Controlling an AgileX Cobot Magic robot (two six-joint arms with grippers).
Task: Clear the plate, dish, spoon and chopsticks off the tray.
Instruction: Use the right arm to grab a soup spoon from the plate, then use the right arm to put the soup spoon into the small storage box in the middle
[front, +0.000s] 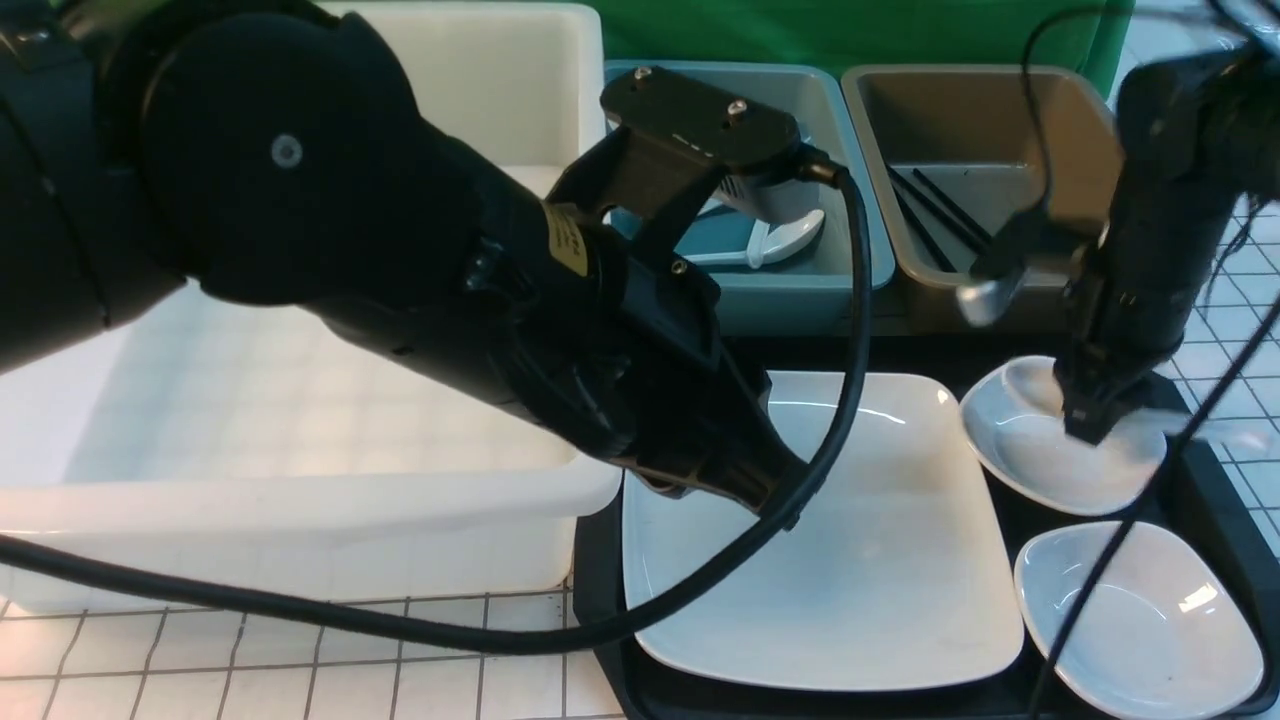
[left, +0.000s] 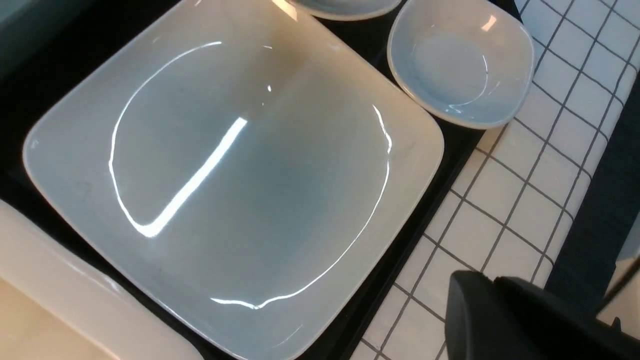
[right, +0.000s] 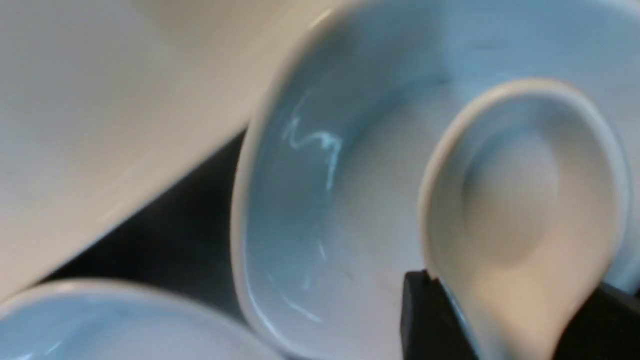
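Note:
The large white square plate (front: 860, 560) lies on the black tray (front: 598, 560). Two small white dishes sit to its right, a far one (front: 1025, 455) and a near one (front: 1130, 620). My right gripper (front: 1090, 425) is down in the far dish. In the right wrist view it (right: 515, 300) is shut on the handle of the white spoon (right: 520, 200), whose bowl is over that dish (right: 320, 200). My left gripper (front: 775, 500) hovers at the plate's far left edge. In the left wrist view it (left: 492, 280) is shut and empty, beside the plate (left: 240, 165). Black chopsticks (front: 935, 215) lie in the brown bin.
A big white tub (front: 300, 400) stands left of the tray. A blue bin (front: 850, 270) with white spoons and the brown bin (front: 1000, 120) stand behind it. The left arm's cable (front: 855, 330) hangs over the plate. A white checked cloth (left: 500, 220) covers the table.

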